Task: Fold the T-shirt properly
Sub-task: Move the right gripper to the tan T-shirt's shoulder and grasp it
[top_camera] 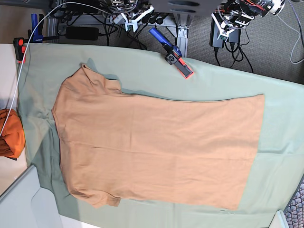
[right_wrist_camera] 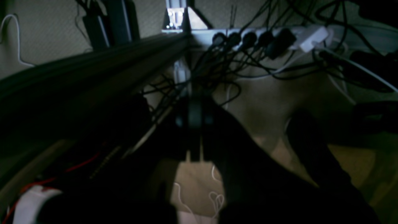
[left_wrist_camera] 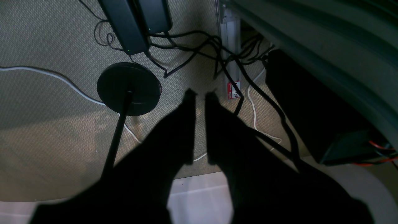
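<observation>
left gripper (left_wrist_camera: pixel 199 93): jaws slightly apart, empty | right gripper (right_wrist_camera: pixel 195 121): jaws together, empty

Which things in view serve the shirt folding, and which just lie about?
For the job:
- plain tan short-sleeved cotton T-shirt
- pale green sheet beneath it

Lying about:
- bright orange cloth bundle
- blue and red clamp
- black round stand base

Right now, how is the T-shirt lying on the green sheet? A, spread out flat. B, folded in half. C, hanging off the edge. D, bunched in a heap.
A: the T-shirt lies spread flat and unfolded on the green sheet, both sleeves showing.
</observation>
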